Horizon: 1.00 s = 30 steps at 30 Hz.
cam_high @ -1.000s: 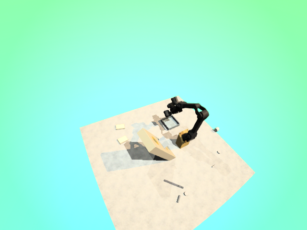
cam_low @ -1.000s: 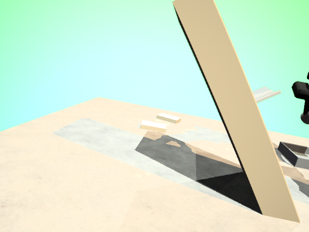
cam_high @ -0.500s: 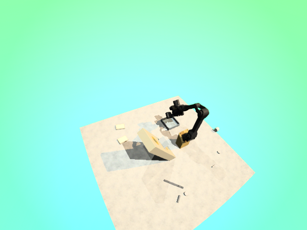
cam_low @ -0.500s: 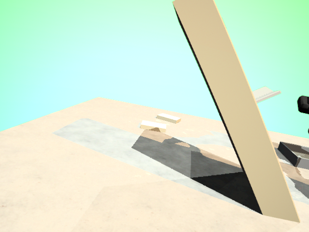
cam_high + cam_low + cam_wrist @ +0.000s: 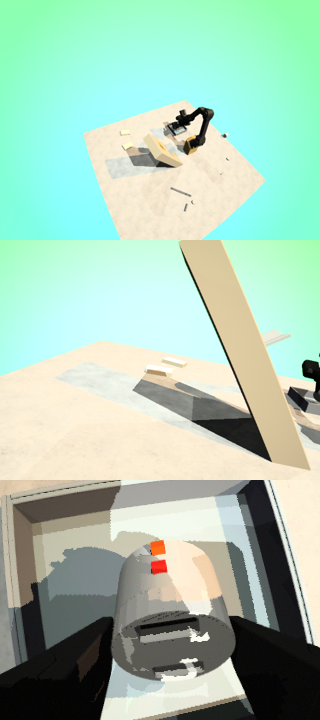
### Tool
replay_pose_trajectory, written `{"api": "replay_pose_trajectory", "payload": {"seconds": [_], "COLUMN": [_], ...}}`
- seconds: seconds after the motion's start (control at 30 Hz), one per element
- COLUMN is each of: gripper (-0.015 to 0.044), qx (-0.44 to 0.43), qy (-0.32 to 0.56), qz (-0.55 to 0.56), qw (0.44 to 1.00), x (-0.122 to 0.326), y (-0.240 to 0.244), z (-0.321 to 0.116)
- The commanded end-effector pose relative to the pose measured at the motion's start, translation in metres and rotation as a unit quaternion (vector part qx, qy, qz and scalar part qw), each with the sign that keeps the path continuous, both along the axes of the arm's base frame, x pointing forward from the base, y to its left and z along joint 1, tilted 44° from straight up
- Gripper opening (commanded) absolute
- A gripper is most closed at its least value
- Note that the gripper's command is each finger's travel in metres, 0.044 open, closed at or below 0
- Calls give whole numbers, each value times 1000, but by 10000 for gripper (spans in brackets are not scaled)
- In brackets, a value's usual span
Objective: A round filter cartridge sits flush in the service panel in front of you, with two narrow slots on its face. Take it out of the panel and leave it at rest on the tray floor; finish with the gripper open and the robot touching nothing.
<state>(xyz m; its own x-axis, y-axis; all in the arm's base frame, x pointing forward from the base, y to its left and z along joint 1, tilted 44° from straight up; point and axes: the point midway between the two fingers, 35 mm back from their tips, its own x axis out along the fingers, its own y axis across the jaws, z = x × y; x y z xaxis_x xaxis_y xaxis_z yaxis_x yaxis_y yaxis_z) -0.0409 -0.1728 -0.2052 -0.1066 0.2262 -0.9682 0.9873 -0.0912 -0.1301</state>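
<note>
The grey round cartridge has an orange and a red mark on its side and two slots on the end facing the wrist camera. My gripper is shut on it, one black finger on each side. It holds the cartridge at the tray, within its walls as seen in the wrist view. Whether the cartridge touches the tray floor cannot be told. The tilted service panel has an empty-looking round opening with a yellow ring.
The panel leans between the tray and two pale blocks. The arm's base stands near the tray. A grey bar and a few small parts lie farther off. A pale flap sticks out from the panel's front.
</note>
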Motion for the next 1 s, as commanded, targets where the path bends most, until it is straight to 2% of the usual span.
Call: {"api": "replay_pose_trajectory", "payload": {"seconds": [0.0,0.57,0.77,0.97], "gripper": [0,440,440,440], "qx": [-5,0,0,0], "qy": [2,0,0,-1], "qz": [2,0,0,0], "qw": [1000,1000,1000,1000], "x": [-1,0,0,3], "y": [3,2,-5,-46], "z": [-4,-1,5,51]}}
